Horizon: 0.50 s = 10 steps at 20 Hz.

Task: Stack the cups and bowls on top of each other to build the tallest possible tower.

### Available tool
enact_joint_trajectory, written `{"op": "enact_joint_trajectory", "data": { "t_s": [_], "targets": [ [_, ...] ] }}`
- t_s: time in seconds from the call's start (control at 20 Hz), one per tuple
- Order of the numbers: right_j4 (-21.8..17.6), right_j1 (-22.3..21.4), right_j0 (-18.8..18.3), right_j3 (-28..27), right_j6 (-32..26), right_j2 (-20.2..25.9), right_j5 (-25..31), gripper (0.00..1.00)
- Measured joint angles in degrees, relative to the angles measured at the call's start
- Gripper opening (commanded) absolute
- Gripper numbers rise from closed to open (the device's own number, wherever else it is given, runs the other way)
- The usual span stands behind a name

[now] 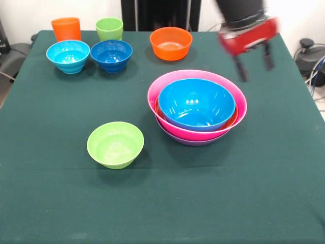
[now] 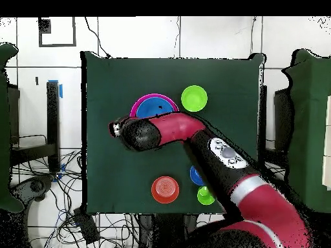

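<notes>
The bench (image 1: 61, 203) is covered in dark green cloth; white walls and loose floor cables (image 2: 45, 174) surround it. The tower (image 1: 197, 107) of nested large bowls sits right of centre. Small bowls (image 1: 115, 144) and the cups (image 1: 66, 28) stand apart. The tool (image 1: 252, 60) hangs above, prongs spread, empty.

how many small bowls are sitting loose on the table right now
4: lime-green bowl alone near the front; light-blue bowl, dark-blue bowl and orange bowl along the back.

A lab: loose cables (image 2: 39, 171) around a green-clothed table (image 1: 51, 203).
</notes>
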Motion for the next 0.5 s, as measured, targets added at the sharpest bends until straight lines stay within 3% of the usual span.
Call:
{"op": "enact_joint_trajectory", "data": {
  "t_s": [0.2,0.35,0.5],
  "targets": [
    [7.40,0.85,4.89,0.03,3.78,0.65,0.00,1.00],
    [11.47,2.11,5.51,-0.01,5.45,1.19,0.20,1.00],
    [12.62,2.95,5.54,-0.01,5.83,1.14,0.32,1.00]
  ]
}}
